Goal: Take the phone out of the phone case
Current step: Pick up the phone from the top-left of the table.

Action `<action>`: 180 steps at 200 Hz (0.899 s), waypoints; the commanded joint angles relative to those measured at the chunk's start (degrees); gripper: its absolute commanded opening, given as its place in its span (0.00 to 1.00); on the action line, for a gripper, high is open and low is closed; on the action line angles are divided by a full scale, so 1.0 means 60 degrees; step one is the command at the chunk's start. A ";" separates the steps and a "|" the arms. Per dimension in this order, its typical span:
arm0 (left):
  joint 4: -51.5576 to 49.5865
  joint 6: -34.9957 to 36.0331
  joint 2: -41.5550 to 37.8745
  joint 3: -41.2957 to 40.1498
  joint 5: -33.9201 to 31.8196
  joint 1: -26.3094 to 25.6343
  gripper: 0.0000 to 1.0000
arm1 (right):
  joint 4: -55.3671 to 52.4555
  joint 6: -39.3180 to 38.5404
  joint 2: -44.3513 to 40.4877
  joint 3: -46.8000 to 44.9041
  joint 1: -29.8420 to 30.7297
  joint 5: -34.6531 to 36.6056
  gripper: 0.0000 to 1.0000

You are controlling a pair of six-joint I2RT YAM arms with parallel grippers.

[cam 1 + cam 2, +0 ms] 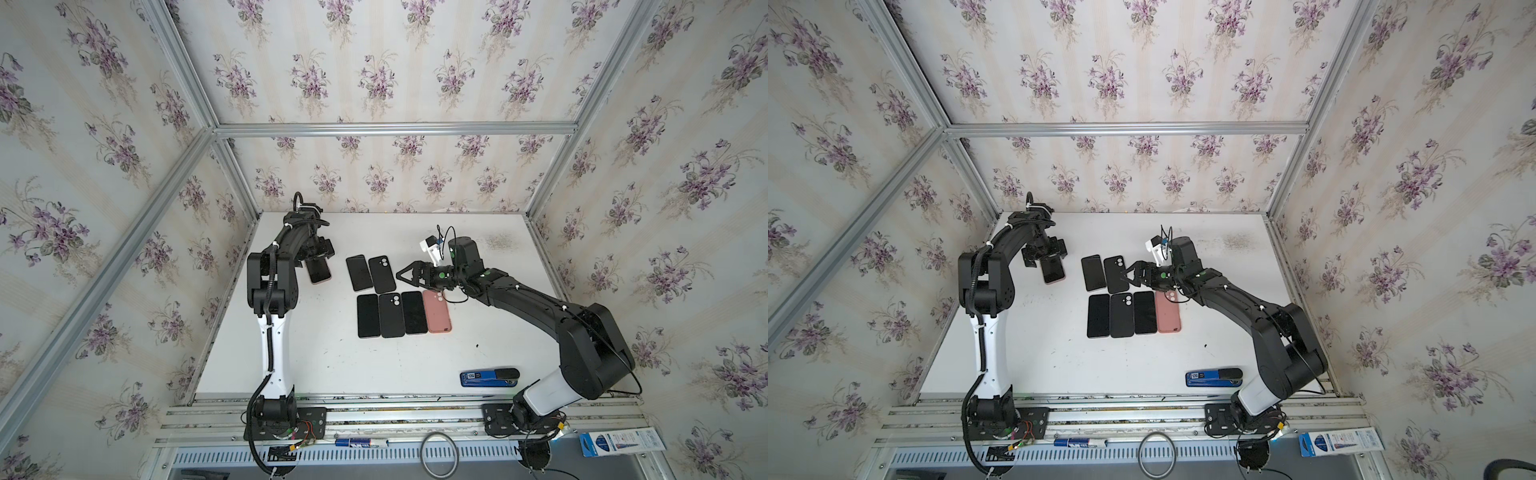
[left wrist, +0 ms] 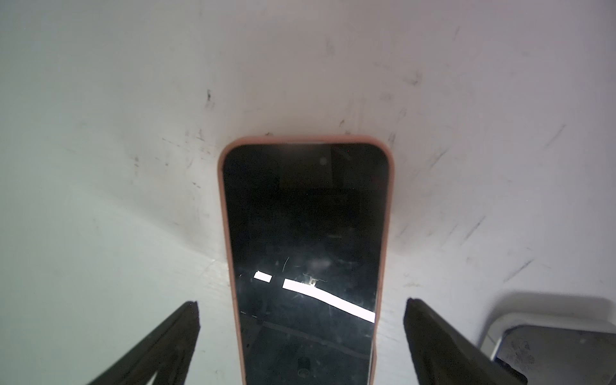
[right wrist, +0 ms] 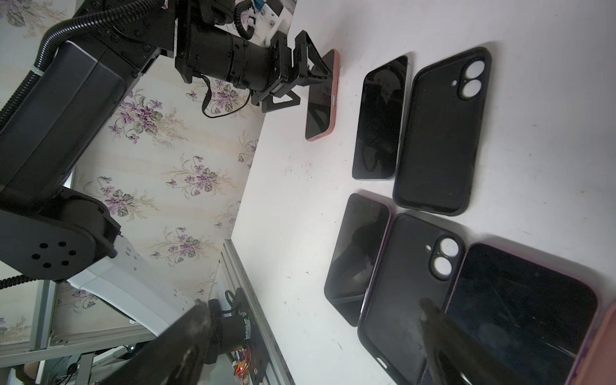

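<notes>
1. The phone (image 2: 305,216) is lying screen up inside its pink phone case (image 2: 225,213) on the white table (image 1: 332,365), toward the far left and well apart from the other handsets.
2. The left gripper (image 2: 301,301) is reaching down over the phone's far end with its jaws standing wide. One finger (image 2: 180,333) is sitting on each side of the case with bare table showing between, so it is gripping nothing.
3. Whether those fingertips are touching the table is hard to tell from this angle.
4. The right gripper (image 1: 404,275) is hovering, spread wide and empty, at the right edge of the cluster, just beside a black case (image 1: 382,274).
5. The near row of black handsets and cases is ending on the right in a second pink case (image 1: 437,312), lying open side up.
6. A blue stapler (image 1: 490,377) is sitting at the near right of the table.
</notes>
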 commanded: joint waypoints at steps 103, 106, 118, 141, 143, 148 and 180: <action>-0.0781 -0.0103 0.0856 0.1000 0.0330 0.0177 0.82 | 0.0741 0.0349 0.0231 0.0133 0.0014 -0.0366 0.99; -0.0798 -0.0097 0.0877 0.1012 0.0331 0.0194 0.82 | 0.0740 0.0349 0.0228 0.0141 0.0013 -0.0372 0.99; -0.0813 -0.0118 0.0950 0.1045 0.0373 0.0249 0.82 | 0.0740 0.0336 0.0195 0.0157 0.0011 -0.0388 0.99; -0.0842 -0.0098 0.1036 0.1091 0.0477 0.0308 0.82 | 0.0710 0.0316 0.0194 0.0183 0.0014 -0.0384 0.99; -0.0842 -0.0082 0.1042 0.1096 0.0495 0.0312 0.82 | 0.0710 0.0319 0.0202 0.0191 0.0012 -0.0387 0.99; -0.0856 -0.0049 0.1045 0.1121 0.0540 0.0308 0.82 | 0.0718 0.0324 0.0216 0.0206 0.0007 -0.0388 0.99; -0.0871 0.0050 0.1015 0.1138 0.0601 0.0322 0.80 | 0.0840 0.0457 0.0392 0.0310 0.0010 -0.0474 0.99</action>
